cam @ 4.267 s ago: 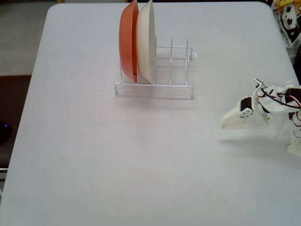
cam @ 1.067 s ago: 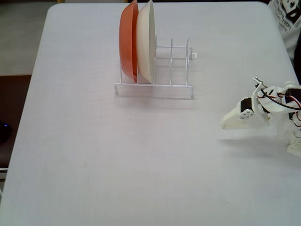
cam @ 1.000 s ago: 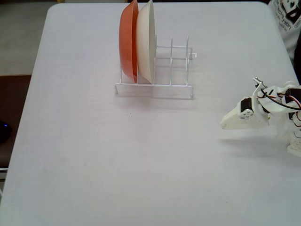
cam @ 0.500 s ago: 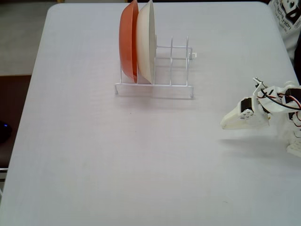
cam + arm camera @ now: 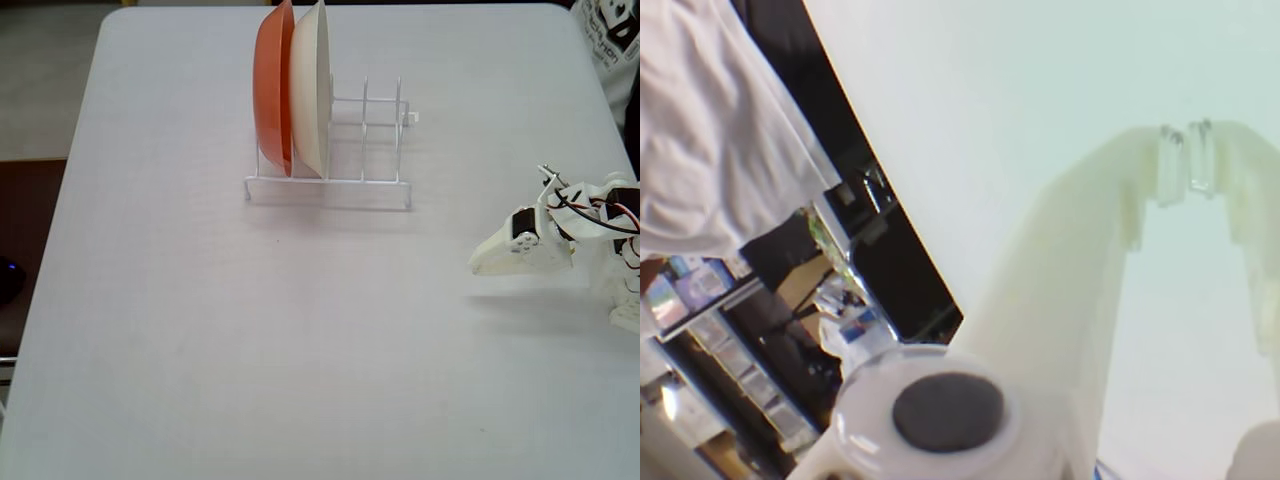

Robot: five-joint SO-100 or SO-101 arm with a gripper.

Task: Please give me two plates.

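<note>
- End effector (image 5: 480, 265), white plastic, hovers low over the desk (image 5: 200, 330) at the fixed view's right, fingertips nearly touching, gripping nothing.
- Neither yellow nor blue plate is visible; the thin wire rack (image 5: 330, 180) holds only a glossy orange plate (image 5: 270, 90) and a cream plate (image 5: 312, 90), upright.
- Best practice would be to locate the missing plates first.

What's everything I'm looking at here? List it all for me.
Table: one, white, fills the fixed view.
Rack: one, white wire, far middle of the table.
Orange plate: one, on edge at the rack's left end.
Cream-white plate: one, on edge just right of the orange one.
Yellow or blue plates: none in view.
Arm: one, white, right edge of the fixed view.
Pincer: one, white, tips together, holding nothing.
</note>
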